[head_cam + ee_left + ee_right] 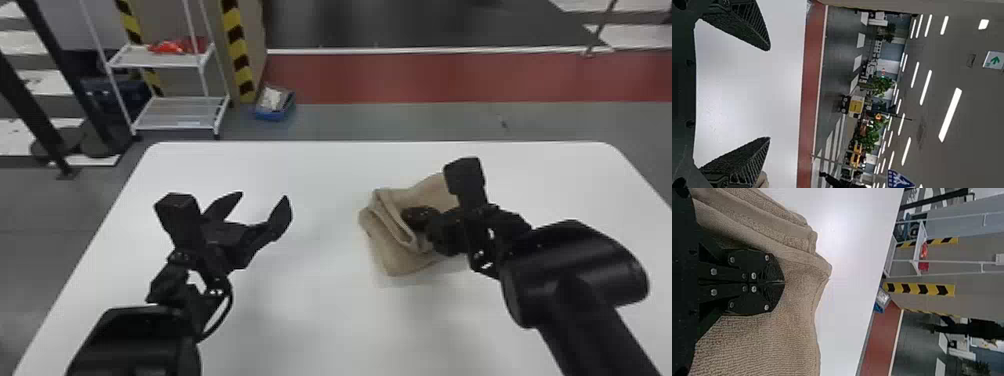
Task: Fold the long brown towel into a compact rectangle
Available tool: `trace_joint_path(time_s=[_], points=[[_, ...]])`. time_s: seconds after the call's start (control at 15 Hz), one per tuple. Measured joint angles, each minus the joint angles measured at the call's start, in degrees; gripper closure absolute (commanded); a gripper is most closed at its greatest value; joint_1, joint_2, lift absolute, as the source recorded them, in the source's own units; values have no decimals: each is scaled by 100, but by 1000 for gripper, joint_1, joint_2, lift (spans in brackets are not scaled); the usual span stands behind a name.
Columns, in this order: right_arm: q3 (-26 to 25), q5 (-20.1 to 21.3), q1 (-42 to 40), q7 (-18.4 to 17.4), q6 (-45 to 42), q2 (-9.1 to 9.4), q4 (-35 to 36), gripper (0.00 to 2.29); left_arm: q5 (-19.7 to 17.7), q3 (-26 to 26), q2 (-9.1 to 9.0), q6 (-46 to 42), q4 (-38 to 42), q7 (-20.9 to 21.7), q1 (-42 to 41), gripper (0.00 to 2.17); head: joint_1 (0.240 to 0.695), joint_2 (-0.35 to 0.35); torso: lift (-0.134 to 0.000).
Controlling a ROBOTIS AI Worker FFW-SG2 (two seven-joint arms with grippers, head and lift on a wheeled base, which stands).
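The brown towel (400, 260) lies bunched and folded over in layers, right of the middle of the white table, with a rolled-looking fold along its left part. My right gripper (411, 216) is over the towel and partly covers it. In the right wrist view the two fingers of the right gripper (784, 282) meet at their tips against the towel (797, 305), with no cloth visible between them. Left of the towel, my left gripper (263, 196) hangs above the table, its fingers wide apart. The left wrist view has the left gripper (769, 94) open and holding nothing, with a bit of towel (763, 180) beyond one finger.
The white table (320, 310) extends around the towel on all sides, its far edge running behind both arms. On the floor past it stand a white shelf rack (175, 112) and a small blue box (272, 114).
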State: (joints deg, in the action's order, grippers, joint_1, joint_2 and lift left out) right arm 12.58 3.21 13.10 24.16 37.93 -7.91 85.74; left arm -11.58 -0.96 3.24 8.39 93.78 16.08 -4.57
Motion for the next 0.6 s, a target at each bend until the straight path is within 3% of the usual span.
trace_joint_path(time_s=[0.4, 0.6], points=[[372, 201, -676, 874, 15, -1, 1090, 1946, -2, -1, 1, -9, 0, 0, 0, 56, 695, 134, -123], [208, 266, -1143, 985, 20, -22, 1812, 1946, 4, -2, 7, -10, 1, 12, 0, 90, 695, 145, -123]])
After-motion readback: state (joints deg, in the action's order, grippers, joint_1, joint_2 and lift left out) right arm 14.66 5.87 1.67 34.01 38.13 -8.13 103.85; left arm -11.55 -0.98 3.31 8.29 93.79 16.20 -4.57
